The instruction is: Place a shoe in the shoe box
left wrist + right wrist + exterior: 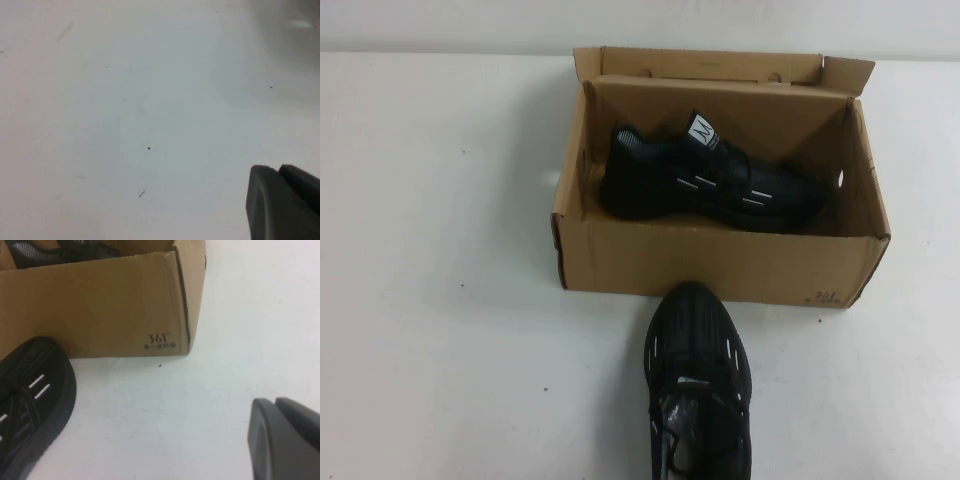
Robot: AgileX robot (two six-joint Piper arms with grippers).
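The right gripper (pixel 285 440) is hanging over the bench (pixel 225 365), its jaws shut on nothing; a second shoe (pixel 30 395) and the shoe box (pixel 100 305) are lying just beyond. The left gripper (pixel 282 202), equally shut, is hovering over bare bench. One shoe (pixel 710 180) is sitting inside the box.

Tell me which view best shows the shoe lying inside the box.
The high view: the shoe lies whole inside the open shoe box, white tongue tag visible. The right wrist view catches only a mesh scrap of that shoe above the box wall, far from the right gripper. The left wrist view shows only table and the left gripper.
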